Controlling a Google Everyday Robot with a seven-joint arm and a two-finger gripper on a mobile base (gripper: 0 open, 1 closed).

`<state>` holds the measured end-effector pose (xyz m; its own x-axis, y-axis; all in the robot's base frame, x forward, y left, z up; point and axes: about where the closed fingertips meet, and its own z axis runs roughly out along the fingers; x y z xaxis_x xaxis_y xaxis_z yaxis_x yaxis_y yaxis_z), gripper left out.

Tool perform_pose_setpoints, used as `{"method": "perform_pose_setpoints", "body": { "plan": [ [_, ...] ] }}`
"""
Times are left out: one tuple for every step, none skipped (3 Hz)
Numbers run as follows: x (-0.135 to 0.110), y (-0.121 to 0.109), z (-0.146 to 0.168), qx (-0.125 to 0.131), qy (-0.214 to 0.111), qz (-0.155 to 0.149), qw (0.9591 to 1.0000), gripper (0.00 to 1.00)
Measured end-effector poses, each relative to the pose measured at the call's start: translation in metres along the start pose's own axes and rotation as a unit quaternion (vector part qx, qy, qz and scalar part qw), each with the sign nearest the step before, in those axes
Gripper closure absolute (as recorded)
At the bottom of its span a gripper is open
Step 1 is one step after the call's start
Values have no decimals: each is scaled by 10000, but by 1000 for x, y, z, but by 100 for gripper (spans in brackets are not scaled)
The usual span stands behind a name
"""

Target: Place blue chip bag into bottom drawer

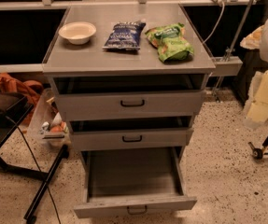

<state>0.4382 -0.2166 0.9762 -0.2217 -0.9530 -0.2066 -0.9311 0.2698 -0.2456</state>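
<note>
The blue chip bag (123,35) lies flat on the top of the grey cabinet (91,59), between a bowl and a green bag. The bottom drawer (133,203) is pulled far out, and its grey inside holds nothing. My gripper (264,94) shows as a pale cream shape at the right edge, close to the camera. It is well to the right of the cabinet, above the level of its top, and holds nothing that I can see.
A white bowl (77,31) sits at the top's left and a bright green chip bag (171,42) at its right. The top drawer (132,104) and middle drawer (132,138) stand slightly out. A black stand (12,125) and clutter are at the left. A wheeled frame (264,148) is at the right.
</note>
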Motion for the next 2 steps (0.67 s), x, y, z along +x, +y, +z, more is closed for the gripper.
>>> {"method": "perform_pose_setpoints", "body": {
  "plan": [
    [-4,-5,-1,93,9,29,10000,0],
    [-38,-46,14,360,-139,182,9991,0]
  ]
}}
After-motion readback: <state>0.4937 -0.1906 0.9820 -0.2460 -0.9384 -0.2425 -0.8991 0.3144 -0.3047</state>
